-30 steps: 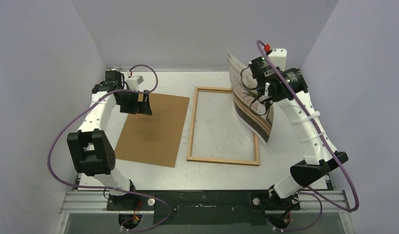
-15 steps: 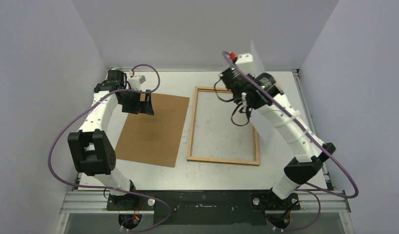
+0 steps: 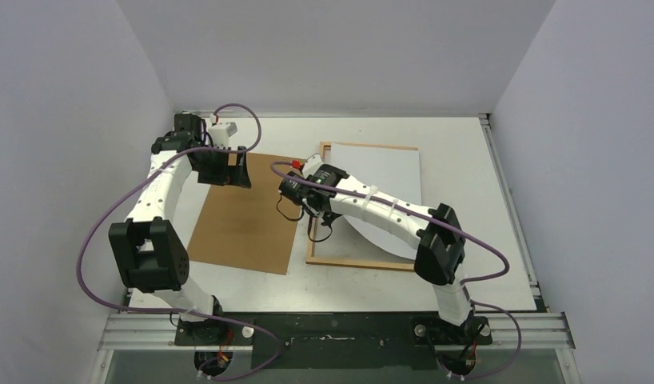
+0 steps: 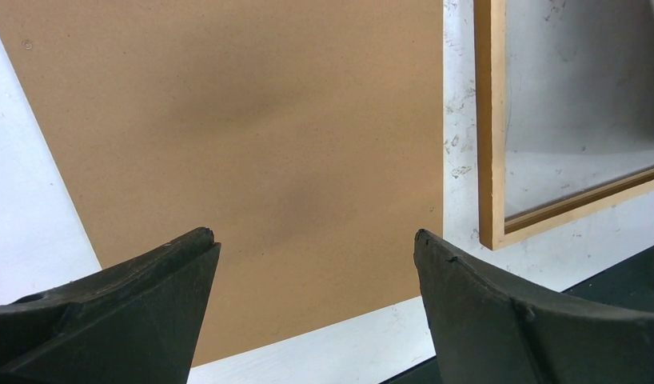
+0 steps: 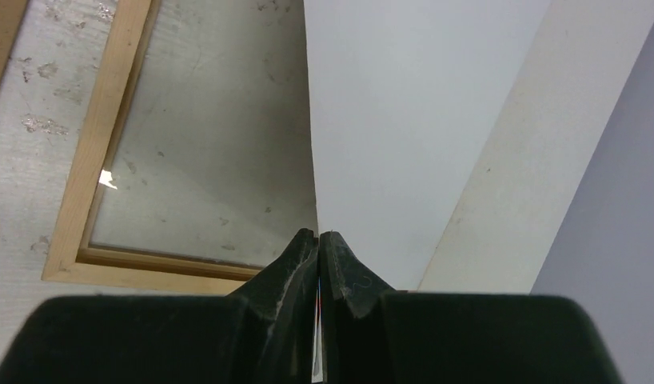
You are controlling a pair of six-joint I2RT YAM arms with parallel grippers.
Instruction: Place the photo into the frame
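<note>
Top external view is showing the right arm [image 3: 388, 214] reaching across the frame [image 3: 357, 262] toward 9 o'clock, with the photo [image 3: 384, 172] lying white back up over the opening. The sheet is hiding the frame's 3 o'clock rail, so I cannot tell whether that edge is sitting inside the moulding or riding on it. Its near portion is curving up toward the wrist instead of lying flat.

On the right wrist view, the right gripper [image 5: 318, 238] is pinching the photo's edge between closed fingers, with a sliver of colour showing in the pinch. The frame's 9 o'clock rail is sitting just beside it on the desk [image 5: 36, 96]. The left gripper [image 4: 312, 240] is hanging wide and holding nothing above the backing board [image 4: 252, 144], which is lying at 9 o'clock of the frame, near it but apart.

The step in hand appears to be laying the sheet down into the opening. The main risk is a skewed landing. If the pinched edge is dropped while the sheet is bowing, it may spring or slide and end up resting on a rail rather than inside. Pushing further toward 9 o'clock could crease the paper at the pinch. It could also nudge the light frame along the desk toward the board.
</note>
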